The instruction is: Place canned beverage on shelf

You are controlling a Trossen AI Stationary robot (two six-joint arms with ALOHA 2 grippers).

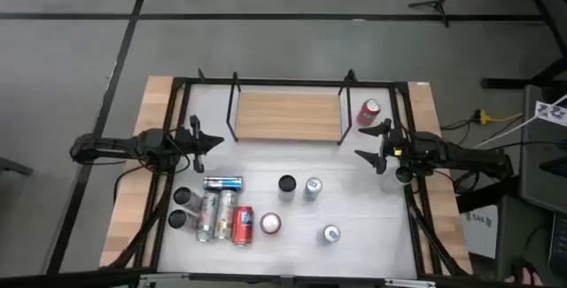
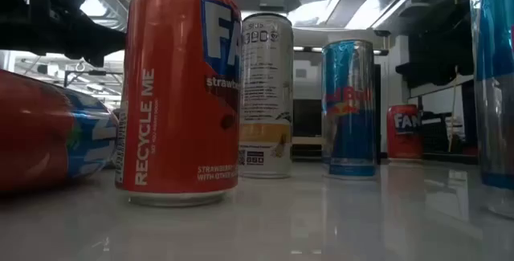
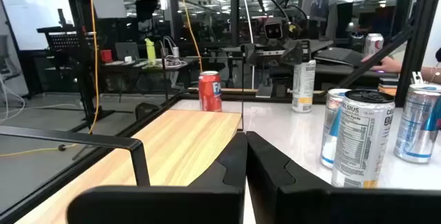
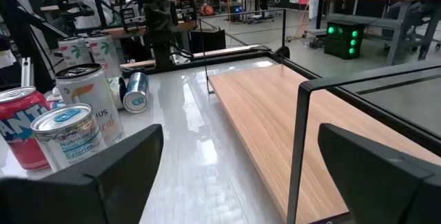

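The left gripper (image 1: pixel 215 141), fingers pressed together and empty, waits at the table's left edge. The shelf (image 1: pixel 288 115) lies bare along the far edge. A red can (image 1: pixel 368 112) stands upright just off its right end (nearest the right arm), directly beyond the right gripper (image 1: pixel 373 142), whose fingers are spread wide

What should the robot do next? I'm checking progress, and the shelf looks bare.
Probably move the open right hand toward the red can standing just beside the shelf. No can is on the board, neither hand holds one, and the left hand is shut.
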